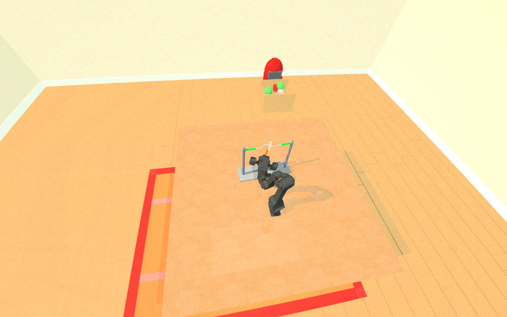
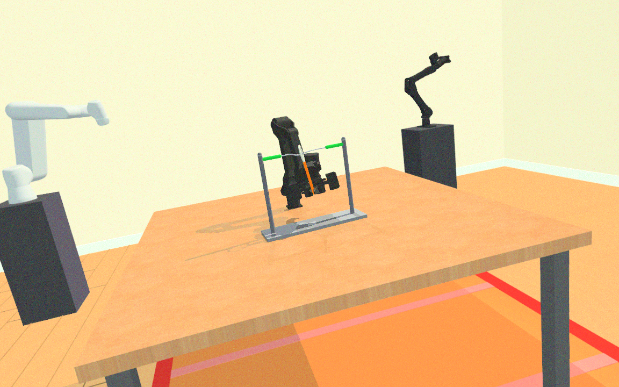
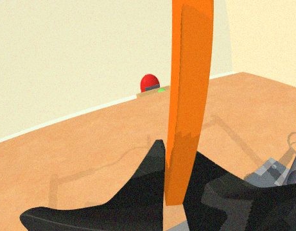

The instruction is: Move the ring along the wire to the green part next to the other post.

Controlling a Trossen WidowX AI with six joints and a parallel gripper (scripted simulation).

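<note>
Gripper [image 3: 175, 184] clamped on lower end of orange handle [image 3: 190, 81], jaws closed tight on it. Handle tilted, ring [image 2: 300, 152] at its top. Ring sat abt mid-span on wire [image 2: 318, 147], between two green parts [image 2: 333, 144] [image 2: 270, 156]; contact w/ grey wire too small to tell. Posts [image 2: 348, 175] on grey base [image 2: 314, 224] near centre of worktop [image 2: 398, 250]. Arm [image 2: 288, 158] behind frame, toward far edge.
</note>
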